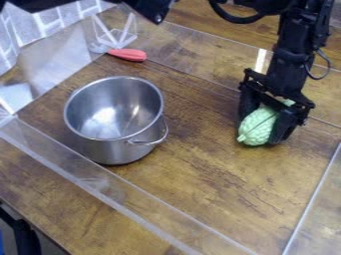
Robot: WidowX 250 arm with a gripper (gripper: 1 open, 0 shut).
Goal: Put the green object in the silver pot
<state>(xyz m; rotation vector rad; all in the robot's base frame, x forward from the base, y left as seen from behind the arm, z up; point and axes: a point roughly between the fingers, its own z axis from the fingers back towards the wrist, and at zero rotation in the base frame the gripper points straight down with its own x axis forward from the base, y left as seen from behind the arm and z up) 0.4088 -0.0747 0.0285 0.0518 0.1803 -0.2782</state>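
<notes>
Toward the counter's right edge, the black gripper (277, 103) straddles the light green bumpy gourd (261, 126), presumably to grasp it for the silver pot (116, 120) near the left edge, though whether its jaws have closed I cannot tell.

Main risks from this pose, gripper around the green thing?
1. The black gripper covers much of the light green bumpy oval, so grip quality can't be confirmed from this view; it may slip on lifting.
2. One end sticks out past the fingers, so the oval might swing or clip the wide rim on the way in.
3. The shiny round steel pot has its side handle facing the arm's side; a low approach could snag it.
</notes>
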